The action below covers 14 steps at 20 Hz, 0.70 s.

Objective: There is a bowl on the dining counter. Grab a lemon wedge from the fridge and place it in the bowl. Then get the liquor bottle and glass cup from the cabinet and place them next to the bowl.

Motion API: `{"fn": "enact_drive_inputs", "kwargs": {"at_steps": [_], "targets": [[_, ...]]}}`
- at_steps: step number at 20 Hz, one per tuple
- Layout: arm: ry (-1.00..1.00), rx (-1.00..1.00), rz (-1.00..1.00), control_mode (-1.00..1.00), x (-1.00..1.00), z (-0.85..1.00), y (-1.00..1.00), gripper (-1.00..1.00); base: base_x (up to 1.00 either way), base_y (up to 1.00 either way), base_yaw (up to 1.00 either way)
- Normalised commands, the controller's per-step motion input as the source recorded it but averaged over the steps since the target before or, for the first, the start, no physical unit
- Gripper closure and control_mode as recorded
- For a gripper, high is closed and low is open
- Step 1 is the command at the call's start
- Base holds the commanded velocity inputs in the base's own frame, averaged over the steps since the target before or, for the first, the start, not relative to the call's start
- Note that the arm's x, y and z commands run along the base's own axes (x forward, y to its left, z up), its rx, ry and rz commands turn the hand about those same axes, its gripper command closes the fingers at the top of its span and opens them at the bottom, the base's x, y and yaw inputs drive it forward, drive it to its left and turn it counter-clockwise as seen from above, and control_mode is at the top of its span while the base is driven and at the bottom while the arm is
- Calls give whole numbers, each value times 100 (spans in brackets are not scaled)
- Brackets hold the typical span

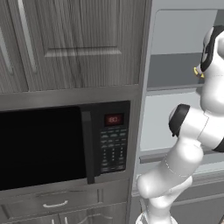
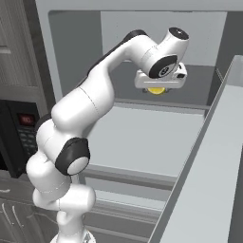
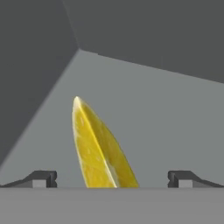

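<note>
A: Where is the lemon wedge (image 3: 99, 146) found, and how is it set against the tool (image 3: 112, 179)?

B: It is seen lying on the grey fridge shelf (image 3: 175, 122), directly ahead of the tool and between the two fingertips (image 3: 43, 178). Its long axis is pointed away from the hand, tilted a little to the left in the hand view, so it is lined up roughly along the gap, not across it.

A: How are the fingers held?

B: They are spread wide apart, and nothing is clamped. The wedge is not yet touched on either side, as far as can be told.

A: What is found around it?

B: In the right base view, the arm is reached into the open fridge (image 2: 71, 28), with the lemon showing yellow just under the hand. The fridge door (image 2: 209, 171) is swung open at the right; a microwave (image 1: 61, 144) is set to the left. Nothing is seen blocking the way; the shelf corner lies well behind the wedge. A short advance and a closing are judged to be what is called for.
</note>
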Motion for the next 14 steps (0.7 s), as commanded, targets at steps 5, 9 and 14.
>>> {"fn": "enact_drive_inputs", "kwargs": {"at_steps": [5,9,14], "targets": [[0,0,0,-100,-4,-29,17,100,0,0,0],[0,0,0,-100,-2,-14,4,100,0,0,0],[-4,0,0,-100,-21,-5,5,100,0,0,0]]}}
